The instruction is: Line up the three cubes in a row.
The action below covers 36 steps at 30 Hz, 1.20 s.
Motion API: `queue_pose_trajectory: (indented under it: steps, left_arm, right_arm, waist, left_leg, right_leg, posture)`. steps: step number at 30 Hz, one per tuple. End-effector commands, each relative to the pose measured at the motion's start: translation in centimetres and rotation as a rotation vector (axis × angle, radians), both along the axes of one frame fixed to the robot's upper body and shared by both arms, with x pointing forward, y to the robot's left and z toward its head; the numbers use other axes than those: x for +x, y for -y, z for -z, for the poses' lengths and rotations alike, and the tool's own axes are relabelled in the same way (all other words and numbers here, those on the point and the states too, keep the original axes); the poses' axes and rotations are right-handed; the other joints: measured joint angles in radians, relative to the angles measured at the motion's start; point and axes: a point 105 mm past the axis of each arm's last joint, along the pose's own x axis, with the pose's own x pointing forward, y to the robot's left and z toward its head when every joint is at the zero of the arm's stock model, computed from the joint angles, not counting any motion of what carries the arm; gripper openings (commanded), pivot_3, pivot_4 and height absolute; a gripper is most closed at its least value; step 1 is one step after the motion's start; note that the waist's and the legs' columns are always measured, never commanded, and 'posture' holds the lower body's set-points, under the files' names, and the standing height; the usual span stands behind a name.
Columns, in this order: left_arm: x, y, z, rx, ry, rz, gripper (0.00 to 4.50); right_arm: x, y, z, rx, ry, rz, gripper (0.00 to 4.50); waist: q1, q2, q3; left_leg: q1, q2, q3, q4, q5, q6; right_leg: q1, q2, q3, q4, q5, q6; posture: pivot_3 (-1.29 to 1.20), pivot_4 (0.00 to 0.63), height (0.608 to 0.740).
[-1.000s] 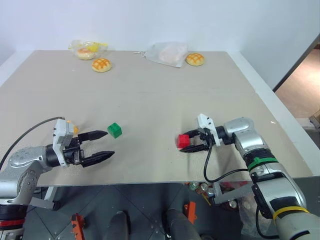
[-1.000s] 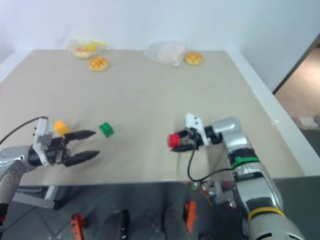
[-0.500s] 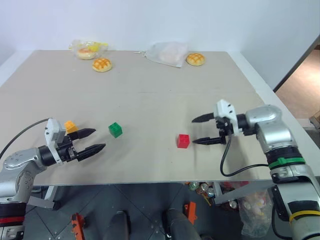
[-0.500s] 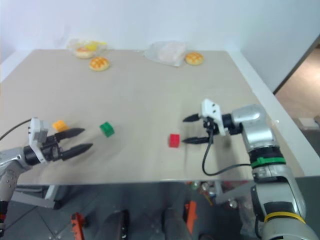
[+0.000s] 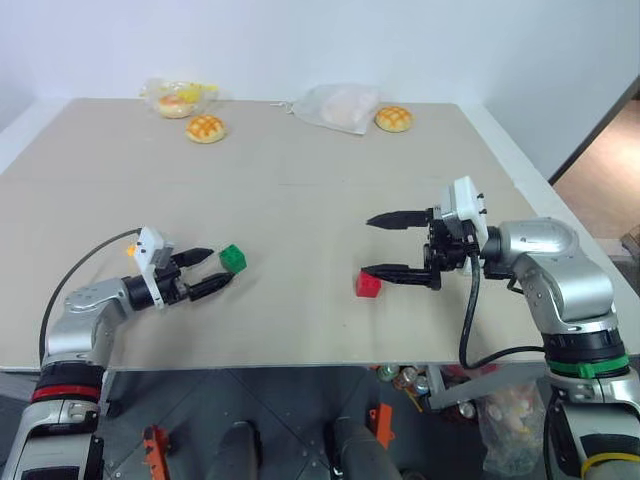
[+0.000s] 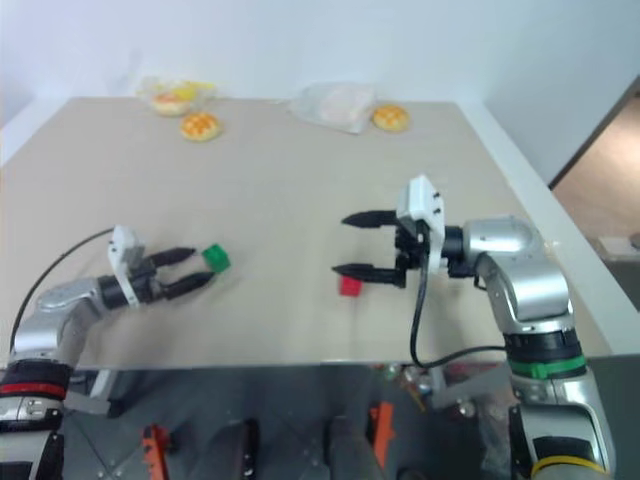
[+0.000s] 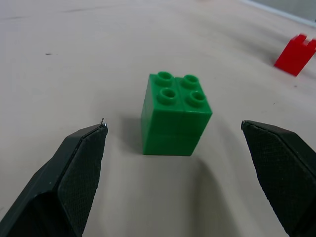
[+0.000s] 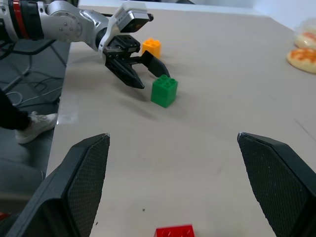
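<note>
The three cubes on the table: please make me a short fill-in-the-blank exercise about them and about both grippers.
1. The left gripper is open, and the ____ cube stands just ahead of its fingers.
2. The right gripper hangs open above the ____ cube.
3. The orange cube sits on the table behind the ____ gripper.

Missing words: green; red; left

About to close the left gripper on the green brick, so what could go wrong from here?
1. The open left gripper has not yet straddled the small green studded plastic brick; pushing further could shove it.
2. The small yellow-orange studded plastic brick lies close behind that gripper and might get knocked.
3. The open right gripper hangs above the small red studded plastic brick; lowering it could nudge that brick.
</note>
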Motion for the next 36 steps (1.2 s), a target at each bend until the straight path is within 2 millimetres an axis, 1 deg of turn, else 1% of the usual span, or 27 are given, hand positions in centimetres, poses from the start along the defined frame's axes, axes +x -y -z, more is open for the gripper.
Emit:
queue_pose_trajectory:
  steps: [1, 5, 6, 10, 11, 14, 17, 20, 24, 26, 28, 30, 33, 36]
  left_arm:
    - [0.7, 0.5, -0.5, 0.022, 0.038, 0.024, 4.50]
    - [1.7, 1.0, -0.4, 0.031, 0.041, 0.024, 4.50]
    - [1.8, 1.1, -0.4, 0.030, 0.042, 0.027, 3.94]
    - [1.7, 1.8, -0.4, 0.027, 0.039, 0.084, 2.67]
    - [1.7, 1.8, -0.4, 0.032, 0.040, 0.088, 2.22]
    - [1.6, 2.1, -0.3, 0.053, 0.043, 0.105, 1.34]
    - [1.3, 3.1, -0.5, 0.082, 0.057, 0.166, 1.34]
    - [0.7, 4.9, -0.9, 0.109, 0.076, 0.268, 1.34]
    - [0.0, 8.2, -1.7, 0.119, 0.111, 0.407, 1.34]
    - [-0.2, 9.3, -1.9, 0.119, 0.117, 0.453, 1.34]
    - [-0.1, 11.8, -2.2, 0.111, 0.125, 0.529, 1.34]
    - [0.1, 13.6, -2.3, 0.116, 0.124, 0.593, 1.34]
    - [0.5, 14.2, -2.0, 0.140, 0.113, 0.627, 1.34]
    - [1.1, 14.7, -1.1, 0.184, 0.101, 0.641, 1.34]
  right_arm:
    - [-0.9, 0.2, -1.9, 0.032, 0.069, 0.011, 4.30]
    - [-1.0, 0.4, -2.1, 0.045, 0.069, 0.037, 4.30]
    - [-1.0, 0.4, -2.1, 0.047, 0.069, 0.041, 4.33]
    - [-1.1, 0.4, -2.2, 0.062, 0.069, 0.055, 4.33]
    - [-1.1, 0.5, -2.2, 0.064, 0.067, 0.058, 4.33]
    - [-1.1, 0.8, -1.9, 0.068, 0.057, 0.078, 4.33]
    - [-1.1, 1.4, -1.4, 0.075, 0.036, 0.110, 4.33]
    - [-1.0, 2.3, -0.7, 0.078, 0.011, 0.157, 4.33]
    - [-1.1, 3.0, 0.1, 0.082, -0.008, 0.194, 4.33]
    - [-1.2, 3.0, 0.2, 0.084, -0.011, 0.197, 4.33]
    - [-1.3, 2.9, 0.0, 0.094, -0.003, 0.202, 4.33]
    - [-1.5, 2.9, 0.0, 0.097, 0.001, 0.210, 4.33]
    - [-1.7, 3.0, 0.0, 0.098, 0.002, 0.220, 4.33]
    - [-1.9, 3.1, -0.1, 0.105, 0.004, 0.231, 4.33]
  waist:
    - [0.000, 0.000, 0.000]
    - [0.000, 0.000, 0.000]
    - [0.000, 0.000, 0.000]
    - [0.000, 0.000, 0.000]
    - [0.000, 0.000, 0.000]
    - [0.000, 0.000, 0.000]
    - [0.000, 0.000, 0.000]
    - [0.001, 0.000, 0.000]
    - [0.003, 0.000, 0.000]
    - [0.002, 0.000, 0.000]
    - [0.001, 0.000, 0.000]
    - [0.001, 0.000, 0.000]
    - [-0.004, 0.000, 0.000]
    - [-0.006, 0.000, 0.000]
  left_leg:
    - [0.001, 0.000, 0.000, 0.000, 0.000, 0.000]
    - [0.001, 0.000, -0.001, 0.000, 0.000, 0.000]
    - [0.000, 0.000, -0.001, 0.000, 0.000, 0.000]
    - [0.000, 0.000, -0.001, 0.000, 0.000, 0.000]
    - [0.000, 0.000, -0.001, 0.000, 0.000, 0.000]
    - [0.000, 0.000, -0.001, 0.000, 0.000, 0.000]
    - [0.000, 0.000, -0.001, 0.000, 0.000, 0.000]
    - [0.000, 0.000, -0.001, 0.000, 0.000, 0.000]
    - [0.000, -0.001, -0.001, 0.000, 0.000, 0.000]
    - [0.000, -0.001, -0.001, 0.001, 0.000, 0.000]
    - [0.001, -0.001, -0.001, 0.001, 0.000, 0.000]
    - [0.000, -0.001, -0.002, 0.001, 0.000, 0.001]
    - [0.000, -0.002, -0.002, 0.002, 0.000, 0.001]
    - [0.001, -0.001, -0.002, 0.001, 0.000, 0.002]
  right_leg:
    - [0.000, 0.000, 0.000, 0.000, 0.000, 0.000]
    - [0.001, 0.001, 0.000, 0.000, 0.000, 0.000]
    - [0.001, 0.001, 0.000, 0.000, 0.000, 0.000]
    - [0.001, 0.001, 0.000, 0.000, 0.000, 0.000]
    - [0.001, 0.001, 0.000, 0.000, 0.000, 0.000]
    - [0.001, 0.001, 0.000, 0.000, 0.000, 0.000]
    - [0.001, 0.001, 0.000, 0.000, 0.000, 0.000]
    - [0.001, 0.000, 0.000, 0.000, 0.000, 0.000]
    - [0.002, 0.000, 0.000, 0.000, 0.000, 0.000]
    - [0.002, 0.001, 0.000, 0.000, 0.000, 0.001]
    - [0.002, 0.001, 0.000, 0.000, 0.000, 0.001]
    - [0.002, 0.001, 0.000, 0.000, 0.000, 0.001]
    - [0.003, 0.001, 0.001, 0.000, 0.000, 0.002]
    - [0.002, 0.002, 0.001, 0.000, 0.000, 0.002]
  posture:
    - [0.00, 0.150, 0.740]
    - [0.00, 0.150, 0.740]
    - [0.00, 0.150, 0.740]
    - [0.00, 0.150, 0.740]
    - [0.00, 0.150, 0.740]
    - [0.00, 0.150, 0.740]
    - [0.00, 0.150, 0.740]
    - [0.00, 0.150, 0.740]
    - [0.00, 0.150, 0.740]
    - [0.00, 0.150, 0.740]
    - [0.00, 0.150, 0.740]
    - [0.00, 0.150, 0.740]
    - [0.00, 0.150, 0.740]
    - [0.00, 0.150, 0.740]
